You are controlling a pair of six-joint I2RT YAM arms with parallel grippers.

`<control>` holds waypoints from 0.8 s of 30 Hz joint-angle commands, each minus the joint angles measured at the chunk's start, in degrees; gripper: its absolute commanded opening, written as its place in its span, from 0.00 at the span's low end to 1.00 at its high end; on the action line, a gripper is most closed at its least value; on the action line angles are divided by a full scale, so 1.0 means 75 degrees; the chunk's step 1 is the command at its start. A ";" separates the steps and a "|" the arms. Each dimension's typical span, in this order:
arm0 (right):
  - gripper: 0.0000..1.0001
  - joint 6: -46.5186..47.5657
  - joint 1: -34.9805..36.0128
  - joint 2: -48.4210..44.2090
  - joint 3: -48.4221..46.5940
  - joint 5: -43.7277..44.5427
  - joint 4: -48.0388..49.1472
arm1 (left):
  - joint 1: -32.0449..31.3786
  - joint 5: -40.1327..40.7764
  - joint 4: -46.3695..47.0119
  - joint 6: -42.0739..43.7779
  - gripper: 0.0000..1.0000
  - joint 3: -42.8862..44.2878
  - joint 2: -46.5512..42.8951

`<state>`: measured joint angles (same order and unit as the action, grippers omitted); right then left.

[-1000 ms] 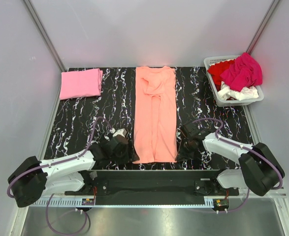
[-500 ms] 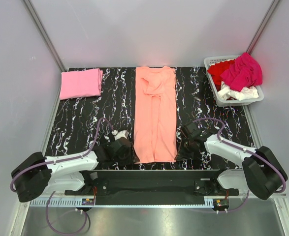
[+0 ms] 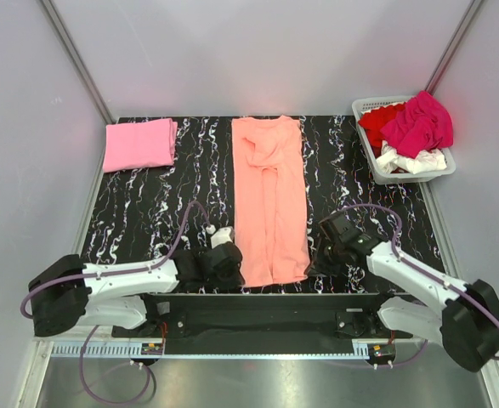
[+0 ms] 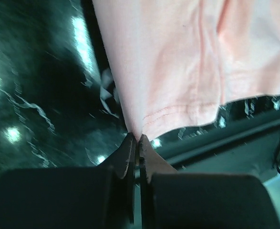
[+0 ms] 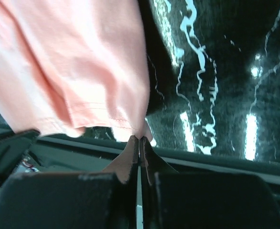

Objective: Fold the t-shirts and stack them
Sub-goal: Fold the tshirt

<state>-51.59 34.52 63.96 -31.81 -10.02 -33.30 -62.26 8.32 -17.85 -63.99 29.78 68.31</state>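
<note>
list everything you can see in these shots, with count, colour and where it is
salmon-orange cotton t-shirt: one, salmon-orange, folded into a long strip down the middle of the table
light pink cotton t-shirt: one, light pink, folded, far left corner
crumpled magenta garment: one, magenta, on top of the basket's pile
crumpled red garment: one, red, left side of the basket
crumpled white garment: one, white, near side of the basket
white slatted plastic basket: one, white, far right corner
black white-veined tabletop: one, black and white, under everything
left end effector: one, black, pinching the strip's near left corner
right end effector: one, black, pinching its near right corner
</note>
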 commanded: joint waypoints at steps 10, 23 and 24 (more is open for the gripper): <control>0.00 -0.0434 0.0073 -0.1907 -0.0877 0.0410 -0.1982 | -0.1484 0.1245 -0.2480 -0.1067 0.00 0.2262 -0.0354; 0.00 0.1171 -0.0629 0.0693 -0.3831 0.1443 -0.1596 | 0.0729 0.1072 -0.3047 0.1263 0.01 0.3575 -0.0133; 0.00 0.1369 -0.0770 0.0996 -0.3960 0.1372 -0.1491 | 0.1056 0.1013 -0.3035 0.1405 0.02 0.3762 -0.0051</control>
<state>-46.24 31.40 68.60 -57.39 -2.28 -46.72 -58.15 16.73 -41.30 -60.42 53.15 67.29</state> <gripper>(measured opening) 0.017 0.023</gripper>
